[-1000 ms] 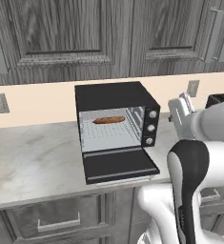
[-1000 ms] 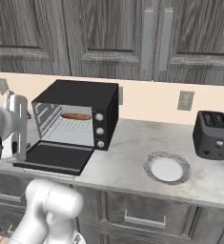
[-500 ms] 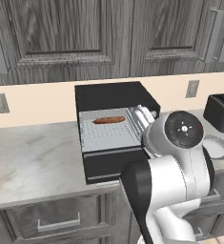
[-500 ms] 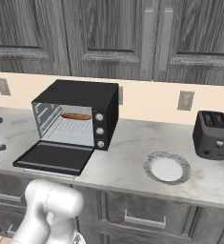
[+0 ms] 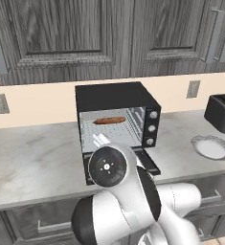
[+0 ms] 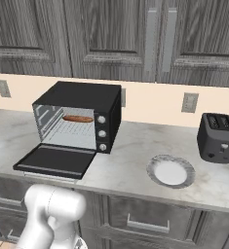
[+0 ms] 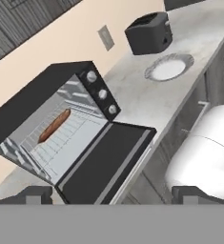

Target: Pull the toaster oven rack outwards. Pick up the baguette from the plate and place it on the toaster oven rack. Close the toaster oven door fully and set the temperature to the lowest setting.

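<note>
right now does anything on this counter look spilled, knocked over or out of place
Nothing stands out. The baguette lies flat on the toaster oven rack, the toaster oven door hangs fully open, the plate sits bare on the counter, and the slot toaster stands upright.

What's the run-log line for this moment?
baguette: on rack | plate: empty | oven door: open | gripper: open
</note>
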